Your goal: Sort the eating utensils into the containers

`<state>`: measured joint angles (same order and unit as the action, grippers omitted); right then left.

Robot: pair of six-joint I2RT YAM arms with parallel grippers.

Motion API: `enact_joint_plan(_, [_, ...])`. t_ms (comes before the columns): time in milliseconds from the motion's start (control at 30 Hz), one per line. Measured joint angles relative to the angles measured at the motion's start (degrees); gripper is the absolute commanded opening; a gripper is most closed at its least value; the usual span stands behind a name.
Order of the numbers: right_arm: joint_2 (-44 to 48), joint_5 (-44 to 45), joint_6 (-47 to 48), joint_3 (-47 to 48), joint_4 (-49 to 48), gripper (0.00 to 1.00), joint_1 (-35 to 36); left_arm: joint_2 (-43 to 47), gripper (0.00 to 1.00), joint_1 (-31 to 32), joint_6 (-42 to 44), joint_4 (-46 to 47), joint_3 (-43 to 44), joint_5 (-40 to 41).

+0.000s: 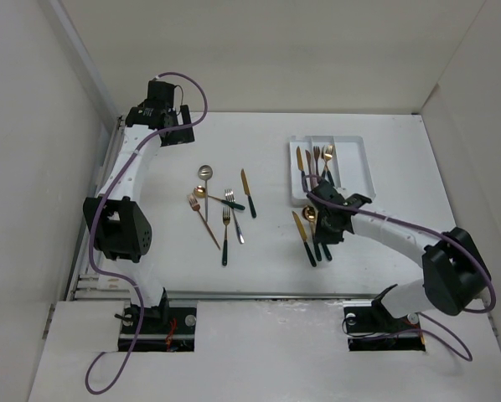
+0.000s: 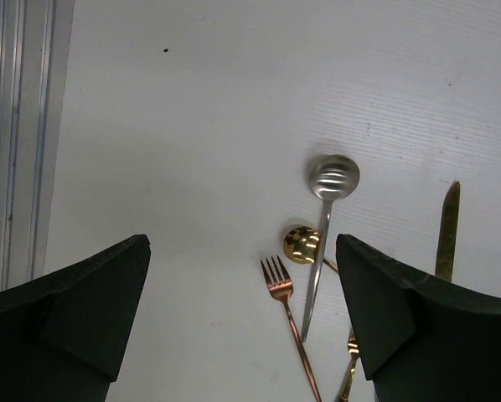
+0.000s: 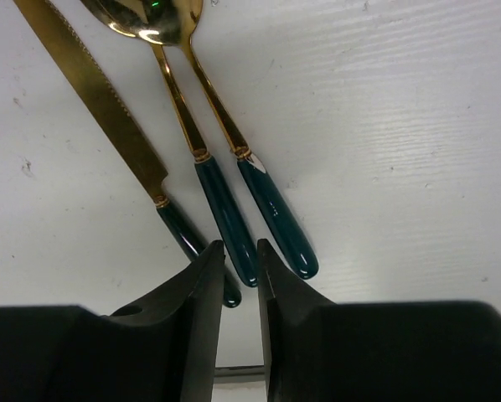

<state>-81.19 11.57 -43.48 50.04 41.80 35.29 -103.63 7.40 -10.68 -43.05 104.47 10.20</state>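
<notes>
Right claw (image 3: 240, 247): hovering nearly closed over teal spoon (image 3: 225, 209) handle; grip unclear
Left claw (image 2: 242, 243): gaping wide above silver spoon (image 2: 333, 177)
Utensils (image 1: 225, 236): lying loose mid-table; several sitting in tray (image 1: 357, 172)

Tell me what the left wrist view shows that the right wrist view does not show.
Only the left wrist view: a silver spoon, a copper fork, a gold spoon bowl, a metal rail along the left, and the left gripper wide open. Only the right wrist view: a serrated gold knife and two teal-handled spoons side by side, with the right gripper nearly closed about one handle's end; whether it grips, I cannot tell. Both: the white table and dark fingers at the bottom.
</notes>
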Motion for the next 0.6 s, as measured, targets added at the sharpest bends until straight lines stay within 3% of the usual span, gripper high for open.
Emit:
enact_joint_plan(200, [-1.97,1.46,0.76,0.42,0.46,0.35,-1.14,0.0,0.91,0.0,0.0,-0.02,0.0,-0.09])
enact_joint_plan(467, [-7.78,1.4,2.16,0.11,-0.37,0.36,-2.6,0.0,0.91,0.0,0.0,0.0,0.0,-0.37])
enact_joint_plan(600, [-7.89,0.92,2.56,0.11,-1.16,0.24,-2.6,0.0,0.91,0.0,0.0,0.0,0.02,-0.35])
